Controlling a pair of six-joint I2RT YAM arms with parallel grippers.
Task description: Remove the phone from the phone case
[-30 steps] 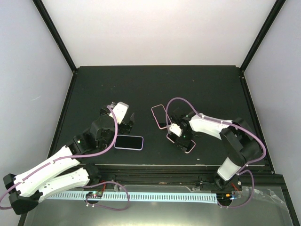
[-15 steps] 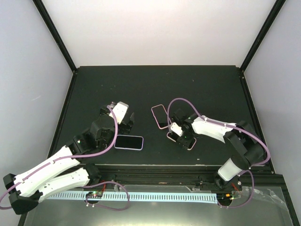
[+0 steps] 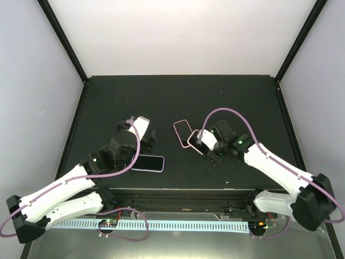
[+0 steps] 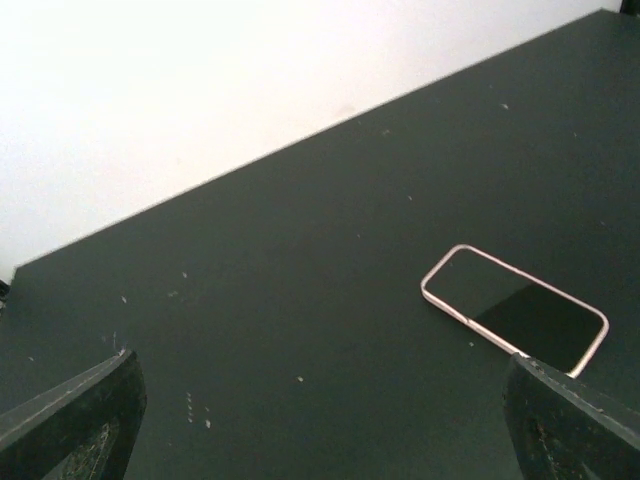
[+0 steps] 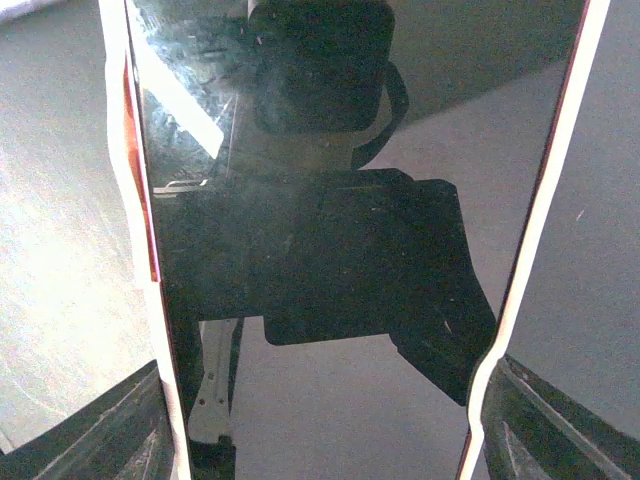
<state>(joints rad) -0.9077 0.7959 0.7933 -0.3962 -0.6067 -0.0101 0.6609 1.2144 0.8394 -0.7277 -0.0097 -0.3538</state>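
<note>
Separation of phone from case looks barely begun. Nearest, a dark-screened phone (image 3: 148,163) lies flat on the counter (image 3: 242,102), just beside the left tool (image 3: 137,129), whose jaws stand wide apart and hold nothing. Farther in, the right tool (image 3: 202,143) is clamped across the cased phone (image 5: 320,200) and holds it apparently raised and tilted. The pale case rim (image 5: 118,170) wraps the glossy screen. Next, I judge, that rim must be peeled back while the handset is held firm, likely with the left tool's help. Beyond, a pink-rimmed slab (image 3: 183,132) lies flat; whether it is an empty case or a phone is unclear. The held phone's back is hidden.
</note>
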